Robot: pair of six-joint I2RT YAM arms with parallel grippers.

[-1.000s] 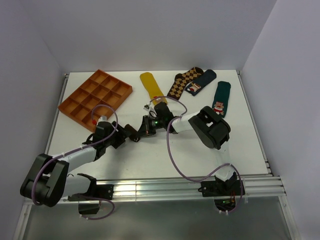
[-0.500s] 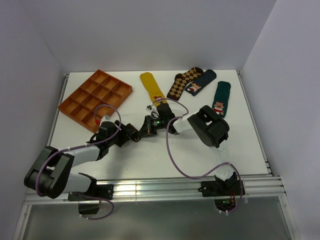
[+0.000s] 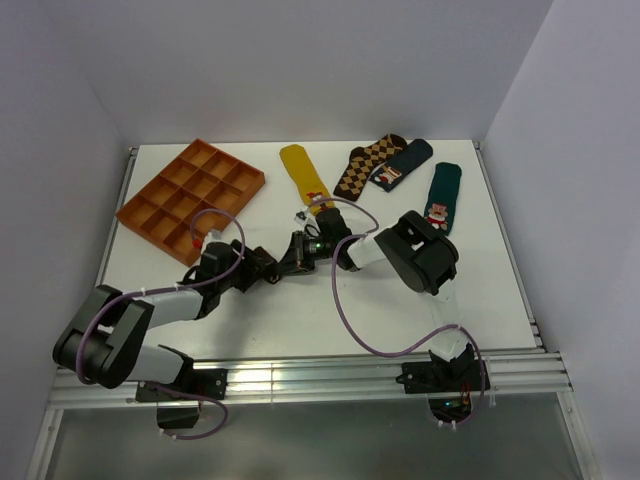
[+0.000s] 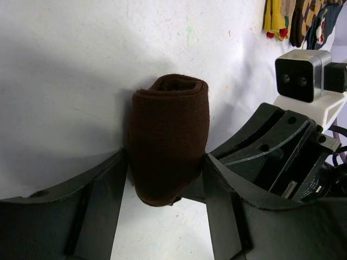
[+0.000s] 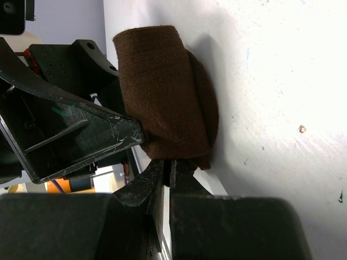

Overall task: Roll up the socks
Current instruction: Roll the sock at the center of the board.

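The dark brown sock is rolled into a short thick bundle that lies on the white table. My left gripper straddles the roll, with a finger pressed against each side. My right gripper has its jaws pressed together on the roll's lower edge. In the top view the two grippers meet tip to tip at mid-table, the left and the right, and the sock shows between them. No cuff stripes show.
An orange compartment tray sits at the back left. A mustard sock, a diamond-patterned sock, a dark blue sock and a green sock lie along the back. Walls enclose the table.
My left gripper has moved right, up to the right gripper and around the roll. The right gripper has shifted only slightly.
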